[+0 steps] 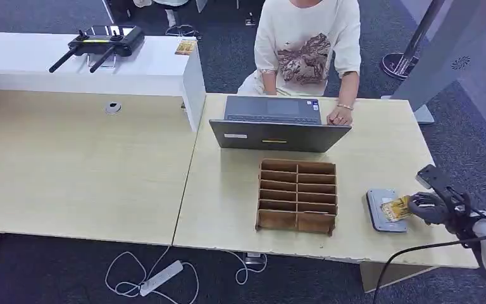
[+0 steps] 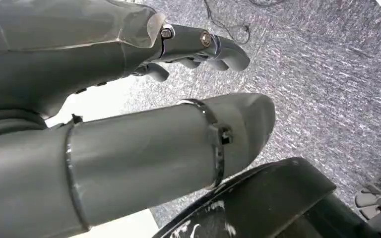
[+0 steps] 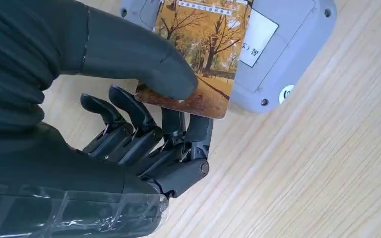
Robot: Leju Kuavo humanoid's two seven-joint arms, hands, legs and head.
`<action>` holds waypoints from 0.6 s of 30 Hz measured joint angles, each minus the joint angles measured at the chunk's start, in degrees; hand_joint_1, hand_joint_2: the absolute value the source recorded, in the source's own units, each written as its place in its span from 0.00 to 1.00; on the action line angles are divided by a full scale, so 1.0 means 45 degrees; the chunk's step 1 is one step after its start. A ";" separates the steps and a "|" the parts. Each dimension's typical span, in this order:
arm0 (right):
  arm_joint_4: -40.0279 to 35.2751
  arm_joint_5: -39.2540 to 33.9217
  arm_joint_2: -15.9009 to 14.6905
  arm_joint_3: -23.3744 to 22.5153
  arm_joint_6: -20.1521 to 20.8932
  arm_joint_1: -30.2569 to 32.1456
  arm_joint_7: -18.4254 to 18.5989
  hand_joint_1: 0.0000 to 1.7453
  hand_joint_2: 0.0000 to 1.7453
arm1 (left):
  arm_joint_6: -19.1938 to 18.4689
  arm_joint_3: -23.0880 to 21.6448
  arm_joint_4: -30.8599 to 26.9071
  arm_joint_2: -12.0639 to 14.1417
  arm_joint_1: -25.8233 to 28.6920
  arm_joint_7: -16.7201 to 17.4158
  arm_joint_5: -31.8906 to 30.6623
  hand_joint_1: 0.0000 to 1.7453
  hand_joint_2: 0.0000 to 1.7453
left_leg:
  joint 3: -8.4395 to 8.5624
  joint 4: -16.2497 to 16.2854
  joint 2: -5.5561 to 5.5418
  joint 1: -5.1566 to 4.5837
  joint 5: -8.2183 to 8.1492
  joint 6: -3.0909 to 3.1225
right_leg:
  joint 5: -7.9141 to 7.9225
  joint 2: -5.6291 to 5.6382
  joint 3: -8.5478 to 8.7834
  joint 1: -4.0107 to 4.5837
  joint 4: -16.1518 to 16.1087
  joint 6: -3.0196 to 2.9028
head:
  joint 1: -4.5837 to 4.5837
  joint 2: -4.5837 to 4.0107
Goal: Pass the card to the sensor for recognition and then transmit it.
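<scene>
I see one pale wood surface (image 1: 380, 145) carrying one laptop (image 1: 278, 125), one brown compartment rack (image 1: 297, 195) and one grey sensor (image 1: 386, 211). My right robot hand (image 1: 433, 206) pinches one autumn-picture card (image 3: 198, 54) flat over that sensor. My left robot hand (image 2: 198, 49) hangs above carpet, fingers open, holding nothing.

Bright, even light; wrist close-ups perhaps slightly soft.
</scene>
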 joint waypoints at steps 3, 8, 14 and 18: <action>0.0000 0.0073 0.0034 0.0049 -0.0180 0.0013 0.0083 1.00 1.00 | -0.0029 0.0005 0.0000 -0.0015 -0.0020 0.0039 -0.0098 0.00 0.00 | 0.0001 0.0000 0.0000 0.0000 0.0000 0.0000 | 0.0000 0.0000 0.0000 0.0000 0.0000 0.0000 | 0.0000 0.0000; 0.0019 0.0073 0.0078 0.0063 -0.0306 0.0067 0.0117 1.00 1.00 | -0.0048 0.0004 0.0000 -0.0039 -0.0041 0.0092 -0.0146 0.00 0.00 | 0.0001 0.0000 0.0000 0.0000 0.0000 0.0000 | 0.0000 0.0000 0.0000 0.0000 0.0000 0.0000 | 0.0000 0.0000; 0.0019 0.0064 0.0107 0.0073 -0.0389 0.0088 0.0073 1.00 1.00 | -0.0107 0.0005 0.0000 -0.0053 -0.0060 0.0097 -0.0204 0.00 0.00 | 0.0001 0.0000 0.0000 0.0000 0.0000 0.0000 | 0.0000 0.0000 0.0000 0.0000 0.0000 0.0000 | 0.0000 0.0000; 0.0019 0.0044 0.0117 0.0073 -0.0398 0.0098 0.0000 1.00 1.00 | -0.0121 0.0000 0.0000 -0.0053 -0.0062 0.0097 -0.0233 0.00 0.00 | 0.0001 0.0000 0.0000 0.0000 0.0000 0.0000 | 0.0000 0.0000 0.0000 0.0000 0.0000 0.0000 | 0.0000 0.0000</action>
